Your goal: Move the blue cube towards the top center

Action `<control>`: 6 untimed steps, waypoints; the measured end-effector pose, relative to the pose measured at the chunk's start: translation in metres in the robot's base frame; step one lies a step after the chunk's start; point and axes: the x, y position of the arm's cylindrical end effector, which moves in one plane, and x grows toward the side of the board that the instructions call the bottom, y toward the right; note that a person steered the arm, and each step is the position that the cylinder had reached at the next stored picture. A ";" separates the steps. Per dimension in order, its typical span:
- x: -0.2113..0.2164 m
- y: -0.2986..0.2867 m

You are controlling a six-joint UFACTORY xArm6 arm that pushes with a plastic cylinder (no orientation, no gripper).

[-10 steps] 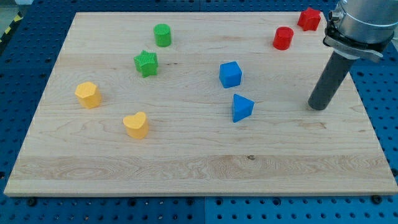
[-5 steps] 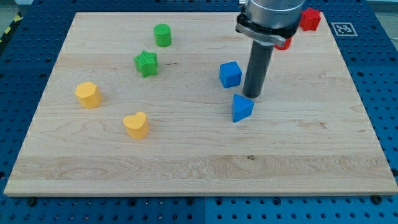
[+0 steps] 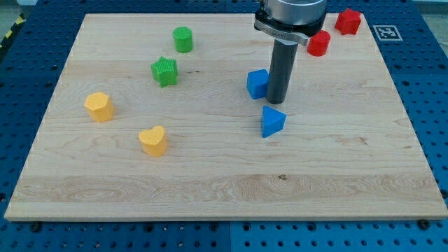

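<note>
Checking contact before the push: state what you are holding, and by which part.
Nothing is held; I only have a rod. My tip sits just to the view's right of the blue cube, touching or nearly touching its right side, above the blue triangular block.

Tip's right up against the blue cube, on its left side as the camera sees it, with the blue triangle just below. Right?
Not quite. In the camera view my tip is against the blue cube on its right side, not its left. The blue triangle does sit just below the tip.
</note>
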 end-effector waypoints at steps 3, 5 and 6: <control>-0.039 -0.034; -0.030 -0.062; -0.037 -0.072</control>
